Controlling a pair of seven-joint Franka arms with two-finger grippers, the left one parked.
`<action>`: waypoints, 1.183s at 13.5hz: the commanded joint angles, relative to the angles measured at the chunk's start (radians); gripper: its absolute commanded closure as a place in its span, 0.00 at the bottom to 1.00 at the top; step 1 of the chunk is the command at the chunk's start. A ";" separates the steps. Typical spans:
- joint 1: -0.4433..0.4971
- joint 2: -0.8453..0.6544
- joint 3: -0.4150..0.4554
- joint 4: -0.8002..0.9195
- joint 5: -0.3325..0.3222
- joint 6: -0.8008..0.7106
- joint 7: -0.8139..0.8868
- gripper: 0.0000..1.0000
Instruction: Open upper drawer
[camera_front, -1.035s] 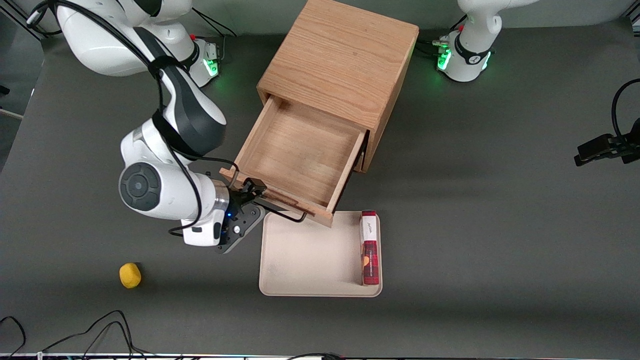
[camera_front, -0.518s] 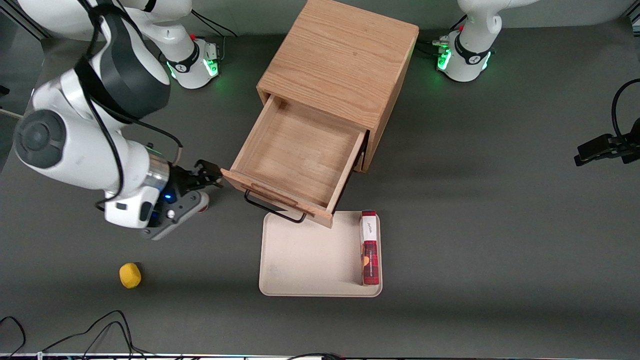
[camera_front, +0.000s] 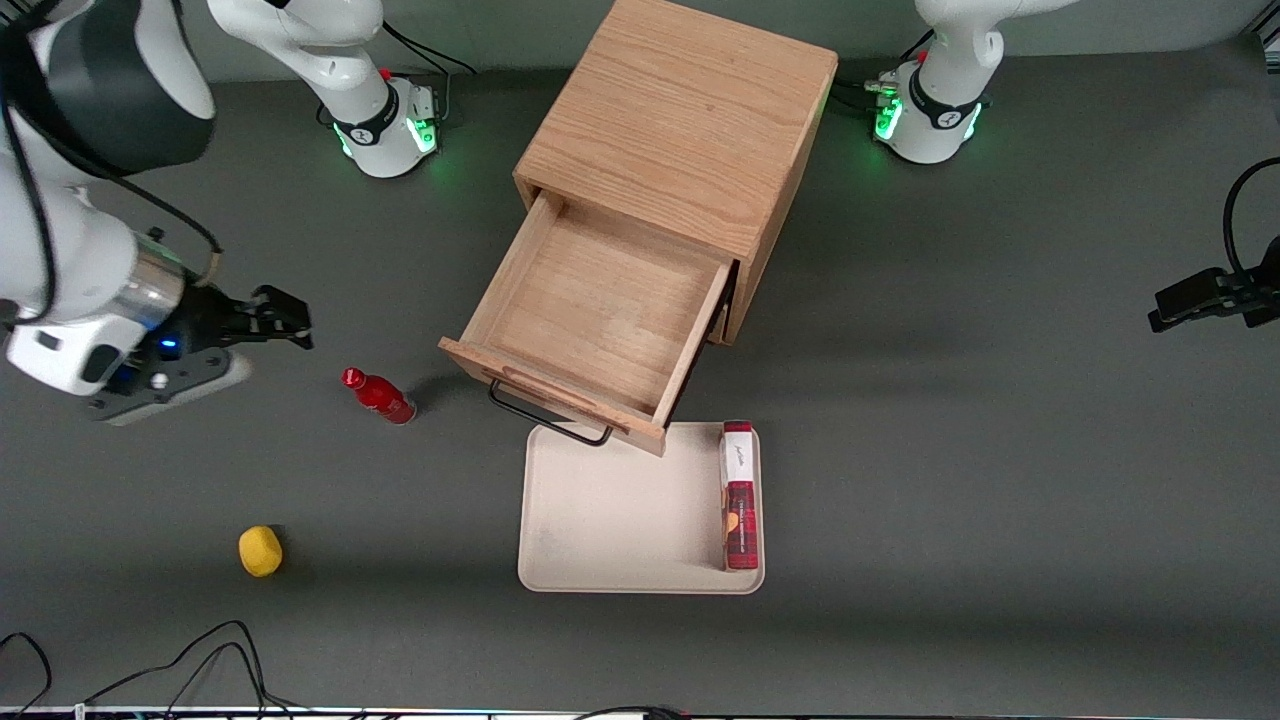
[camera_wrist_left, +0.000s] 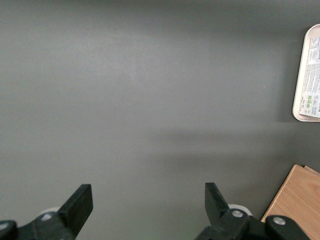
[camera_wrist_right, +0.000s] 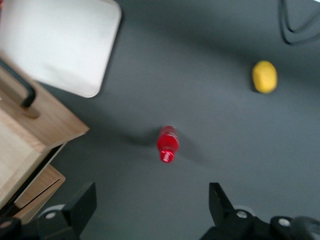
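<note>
This is a robotics lab, set up for manipulation trials rather than any home or shop. Two white robot arms are bolted by round bases (camera_front: 385, 125) with glowing green status lights to a plain dark grey worktop (camera_front: 1000, 450), and loose black cables (camera_front: 180, 665) trail along its edge nearest the front camera. A black gripper reaches in at the parked arm's end. The working arm's pincer (camera_front: 285, 322) hangs over bare worktop at its own end, fingers spread. The props are a sparse, staged mix: a small oak cabinet (camera_front: 690, 120) with its upper drawer (camera_front: 600, 310) pulled out, a beige tray (camera_front: 620, 520), a red bottle (camera_front: 380, 396) and a yellow lemon (camera_front: 260, 551).
</note>
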 joint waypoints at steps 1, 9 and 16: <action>-0.088 -0.131 0.013 -0.157 0.008 0.057 0.138 0.00; -0.170 -0.174 0.001 -0.165 0.015 -0.107 0.257 0.00; -0.192 -0.179 0.022 -0.150 0.030 -0.047 0.220 0.00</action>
